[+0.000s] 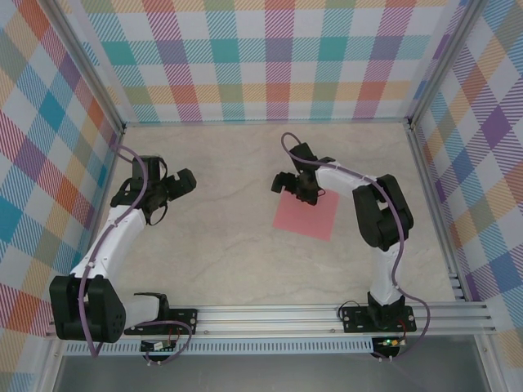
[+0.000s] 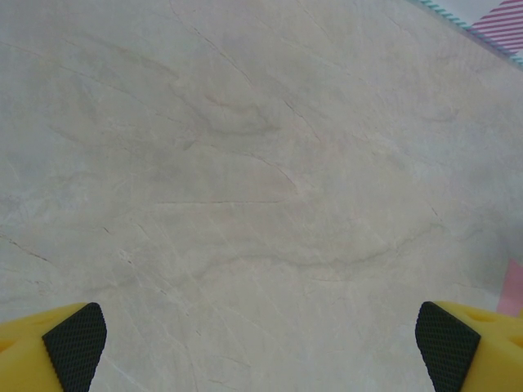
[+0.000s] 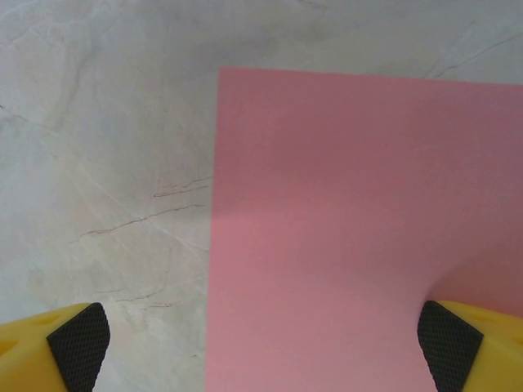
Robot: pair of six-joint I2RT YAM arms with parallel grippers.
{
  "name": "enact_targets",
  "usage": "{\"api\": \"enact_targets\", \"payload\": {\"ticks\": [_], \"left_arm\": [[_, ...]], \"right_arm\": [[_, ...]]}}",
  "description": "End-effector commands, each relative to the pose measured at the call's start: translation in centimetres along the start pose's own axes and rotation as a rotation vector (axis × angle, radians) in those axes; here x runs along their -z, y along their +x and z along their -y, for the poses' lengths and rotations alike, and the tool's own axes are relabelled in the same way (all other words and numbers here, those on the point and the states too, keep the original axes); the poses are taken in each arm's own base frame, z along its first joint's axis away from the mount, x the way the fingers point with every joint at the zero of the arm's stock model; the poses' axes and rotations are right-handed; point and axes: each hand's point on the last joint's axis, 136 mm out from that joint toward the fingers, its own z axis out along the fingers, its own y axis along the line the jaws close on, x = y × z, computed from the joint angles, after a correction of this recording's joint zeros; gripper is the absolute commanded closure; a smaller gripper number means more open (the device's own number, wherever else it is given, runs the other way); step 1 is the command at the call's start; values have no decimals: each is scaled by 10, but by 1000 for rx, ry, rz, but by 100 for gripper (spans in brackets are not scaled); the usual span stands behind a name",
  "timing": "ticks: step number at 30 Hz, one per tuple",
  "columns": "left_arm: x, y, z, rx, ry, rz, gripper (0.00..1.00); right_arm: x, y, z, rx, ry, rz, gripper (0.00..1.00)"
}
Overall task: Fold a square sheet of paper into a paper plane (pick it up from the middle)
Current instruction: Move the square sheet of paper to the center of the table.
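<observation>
A flat, unfolded salmon-pink square sheet of paper [image 1: 309, 216] lies on the marble table [image 1: 229, 245], right of centre. My right gripper [image 1: 294, 189] hovers over the sheet's far left corner, open and holding nothing. In the right wrist view the sheet [image 3: 359, 229] spreads under the right gripper [image 3: 261, 351]; one black pad [image 3: 78, 347] is over bare table and the other over paper. My left gripper [image 1: 174, 194] is open over bare table well to the sheet's left. In the left wrist view the left gripper [image 2: 261, 347] has a pink sliver of the sheet [image 2: 515, 287] at the right edge.
Plaid walls [image 1: 261, 57] enclose the table at the back and on both sides, with metal frame posts [image 1: 431, 180] along them. An aluminium rail [image 1: 327, 314] carrying both arm bases runs along the near edge. Bare marble lies between the two grippers.
</observation>
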Motion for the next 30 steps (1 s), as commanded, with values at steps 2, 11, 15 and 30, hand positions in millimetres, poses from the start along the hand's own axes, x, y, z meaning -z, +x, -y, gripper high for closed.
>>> {"api": "enact_targets", "payload": {"ticks": [2,11,15,30], "left_arm": [[-3,5,2,-1,2,-32,0],[-10,9,2,6,-1,-57,0],[-12,10,3,6,0,-70,0],[-13,15,5,11,16,-89,0]], "right_arm": [[-17,47,8,17,50,-130,0],[-14,158,6,-34,78,-268,0],[9,146,-10,5,73,-218,0],[65,132,12,753,107,-322,0]]}}
